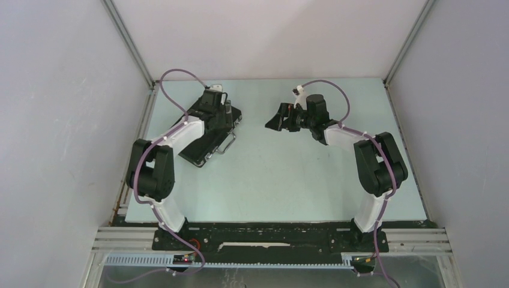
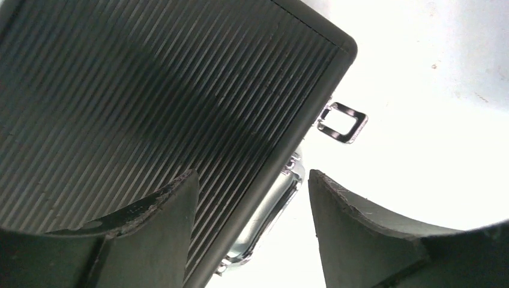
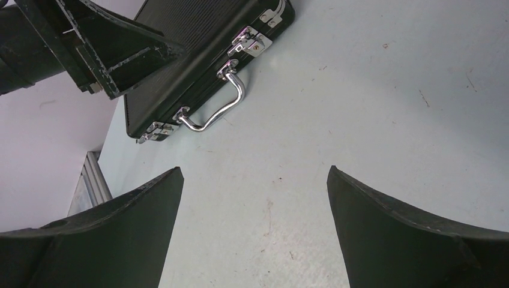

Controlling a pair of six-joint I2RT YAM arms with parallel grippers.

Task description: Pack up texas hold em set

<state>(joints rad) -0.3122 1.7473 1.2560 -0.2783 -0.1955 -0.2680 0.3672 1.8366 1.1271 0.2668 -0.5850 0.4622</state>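
The black case [image 1: 203,147] lies flat and shut on the surface [image 1: 288,180], at the back left, close to the left wall. The left tool [image 1: 217,102] hangs right over it. Its fingers [image 2: 153,231] are apart and have hold of nothing. One finger is over the ribbed lid and the other is over the bare surface, so the front edge of the case runs under the gap. I cannot tell if a finger touches the lid.

The right tool [image 1: 275,120] is well apart from the case, out over the middle. It points at the case and is wide open with nothing in it.

There is lots of bare room in the middle and on the right side.

The left wrist view shows a shiny latch [image 2: 342,122] sticking out from the case. The right wrist view shows the whole silver handle [image 3: 216,105] on the front.
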